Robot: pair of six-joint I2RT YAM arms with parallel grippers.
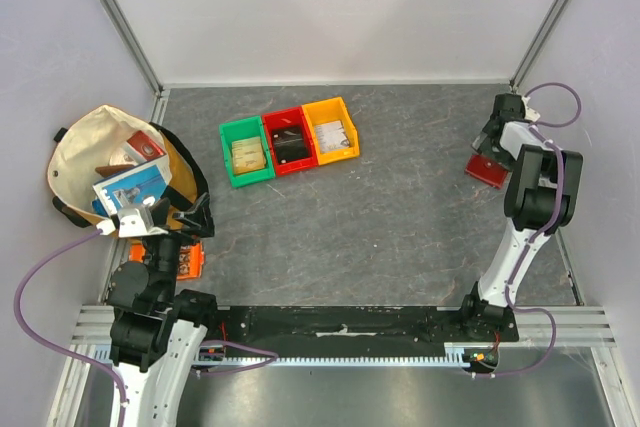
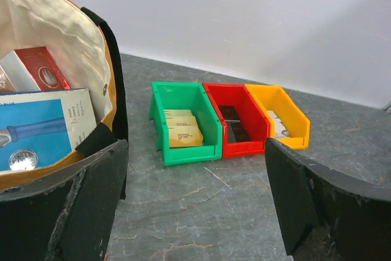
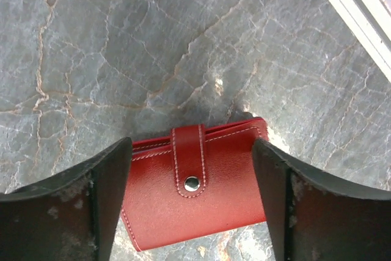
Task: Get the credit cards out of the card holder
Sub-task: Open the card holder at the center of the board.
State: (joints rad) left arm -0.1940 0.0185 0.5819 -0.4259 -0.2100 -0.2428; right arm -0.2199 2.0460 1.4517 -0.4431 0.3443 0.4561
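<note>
The card holder (image 3: 195, 203) lies shut and flat near the worktop's (image 1: 400, 227) right edge, between the wide-open right jaws. The left jaws hang wide open beside the bag (image 1: 80, 152) at the left edge. Bare worktop separates holder and bins (image 1: 296, 169).

Wall rail (image 3: 349, 5) near card holder (image 3: 194, 195)

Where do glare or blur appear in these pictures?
Right wrist view: a bright glare patch on the table beside the sharp card holder. Left wrist view: the near fingers are dark and slightly soft, the green bin sharp. Top view: even light, soft shadows.
</note>
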